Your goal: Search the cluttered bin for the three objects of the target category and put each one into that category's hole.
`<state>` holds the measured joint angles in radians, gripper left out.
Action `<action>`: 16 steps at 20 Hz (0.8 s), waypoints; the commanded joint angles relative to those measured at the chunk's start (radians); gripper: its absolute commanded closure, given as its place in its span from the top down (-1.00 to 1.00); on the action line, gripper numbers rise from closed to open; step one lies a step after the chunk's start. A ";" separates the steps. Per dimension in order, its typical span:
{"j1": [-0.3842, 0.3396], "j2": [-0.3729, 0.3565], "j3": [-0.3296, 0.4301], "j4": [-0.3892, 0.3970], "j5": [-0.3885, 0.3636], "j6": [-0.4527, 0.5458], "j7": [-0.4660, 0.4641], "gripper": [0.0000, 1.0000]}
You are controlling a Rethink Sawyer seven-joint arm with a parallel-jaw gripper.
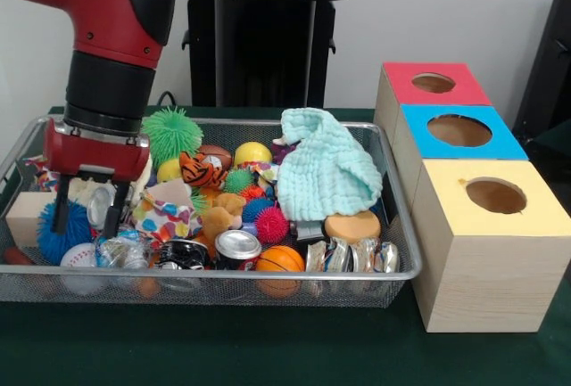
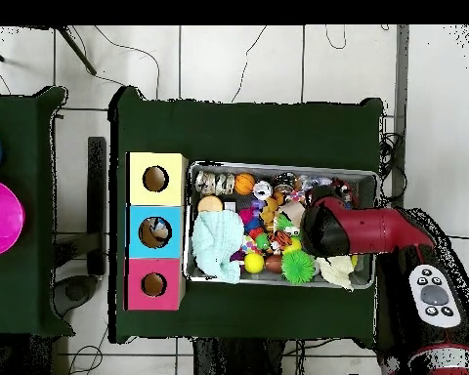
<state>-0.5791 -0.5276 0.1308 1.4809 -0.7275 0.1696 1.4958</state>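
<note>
At the bin's (image 1: 210,286) nine o'clock end, front view, I've got the pincer (image 1: 86,217) spread, straddling a silver can (image 1: 98,203) to grab it. Overhead, the arm hides it; red box hole (image 2: 153,284) sits at eight o'clock, well apart.

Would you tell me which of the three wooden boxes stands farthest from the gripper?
The red-topped box: it is the row's far end in the front view, beyond the blue-topped box and yellow-topped box from the gripper.
</note>
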 commanded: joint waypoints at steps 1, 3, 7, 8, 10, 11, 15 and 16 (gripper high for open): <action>0.001 0.100 0.102 -0.058 -0.052 0.063 -0.056 1.00; -0.004 0.102 0.113 -0.058 -0.049 0.069 -0.065 1.00; -0.032 0.083 0.154 -0.020 -0.034 0.102 -0.101 1.00; -0.036 0.070 0.159 -0.005 -0.027 0.115 -0.107 1.00; -0.045 0.045 0.171 0.027 -0.013 0.145 -0.119 1.00; -0.049 0.032 0.176 0.042 -0.006 0.157 -0.121 1.00; -0.039 -0.058 0.164 0.142 0.022 0.200 -0.089 1.00; -0.040 -0.066 0.166 0.151 0.024 0.203 -0.088 1.00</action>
<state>-0.6117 -0.5358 0.1931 1.4771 -0.7246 0.2052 1.4961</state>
